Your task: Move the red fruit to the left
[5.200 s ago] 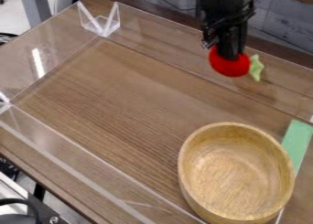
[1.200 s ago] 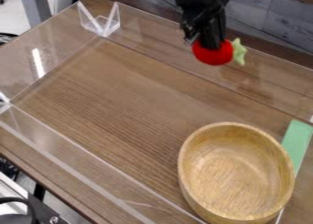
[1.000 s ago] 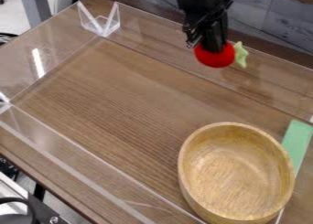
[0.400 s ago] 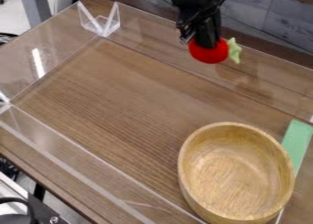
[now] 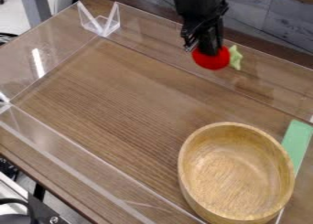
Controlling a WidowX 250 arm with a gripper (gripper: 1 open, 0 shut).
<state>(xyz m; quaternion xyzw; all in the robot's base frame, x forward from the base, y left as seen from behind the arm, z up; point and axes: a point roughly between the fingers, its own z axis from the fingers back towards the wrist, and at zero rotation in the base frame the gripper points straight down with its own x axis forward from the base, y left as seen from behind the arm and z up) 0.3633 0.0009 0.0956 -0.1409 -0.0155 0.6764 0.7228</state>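
Gripper (image 5: 206, 43) clamped on the red fruit (image 5: 213, 57) from above, nose steeply down – held far behind the wooden bowl (image 5: 236, 171), near the bench (image 5: 123, 100) back edge – leaf poking out bowl-side, likely gripped this way for carrying leftward

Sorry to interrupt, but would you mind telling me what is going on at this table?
A single robot arm's gripper is shut on the red fruit at the far side of the wooden table. The wooden bowl sits empty at the near right, apart from the fruit.
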